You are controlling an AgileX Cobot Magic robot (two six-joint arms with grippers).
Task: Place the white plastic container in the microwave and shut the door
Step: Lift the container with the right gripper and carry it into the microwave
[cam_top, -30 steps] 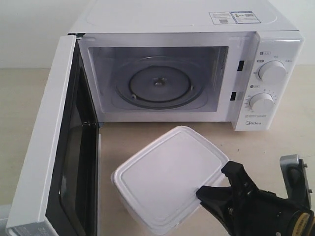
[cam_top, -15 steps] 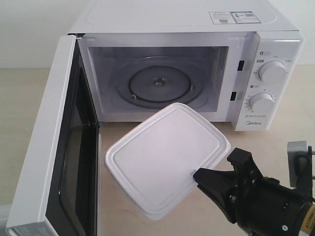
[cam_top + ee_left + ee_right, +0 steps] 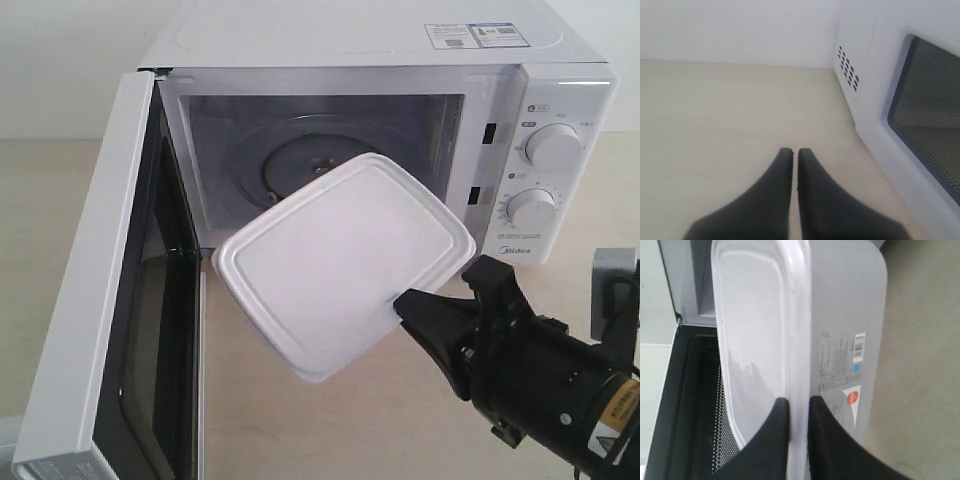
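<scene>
My right gripper (image 3: 405, 305) is shut on the rim of the white plastic container (image 3: 345, 260), which hangs tilted in the air just in front of the microwave (image 3: 380, 50) opening. In the right wrist view the container (image 3: 840, 315) shows its lid edge and red-printed side label, pinched between the black fingers (image 3: 777, 415) of the gripper (image 3: 799, 402). The door (image 3: 95, 300) stands swung wide open on the left, and the glass turntable (image 3: 300, 165) is partly hidden behind the box. My left gripper (image 3: 792, 151) is shut with nothing in it, low over the table beside the door's outer window (image 3: 930, 115).
Two round knobs (image 3: 552, 145) sit on the microwave's right panel. Beige tabletop (image 3: 400, 420) lies in front of the oven. The grey block (image 3: 610, 275) at the right edge is part of my right arm.
My right gripper has lifted the container off the table and carried it up and toward the microwave opening. The door and the left gripper have stayed put.
</scene>
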